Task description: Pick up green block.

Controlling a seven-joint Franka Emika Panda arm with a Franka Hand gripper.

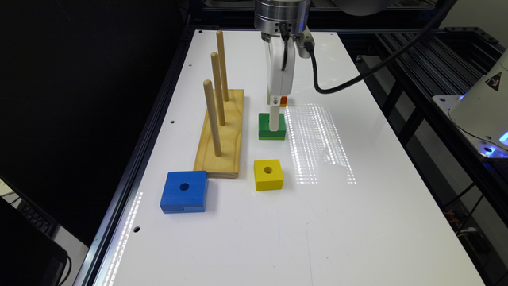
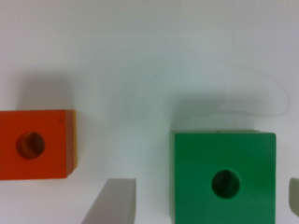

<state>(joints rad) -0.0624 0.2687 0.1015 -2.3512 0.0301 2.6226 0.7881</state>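
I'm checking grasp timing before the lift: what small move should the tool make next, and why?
Probably lower the tool further over the green block. Its fingers stand open on either side of the block, and the exterior view shows them still above block level, so lowering seems due before squeezing.

Green block [image 1: 272, 127]: flat square, round centre hole, lighter base layer, lying flat on white table

silver ribbed wrist cuff, white gripper [image 1: 274, 119] body, pale fingers [image 2: 112, 201], looping black cable [image 1: 357, 75]
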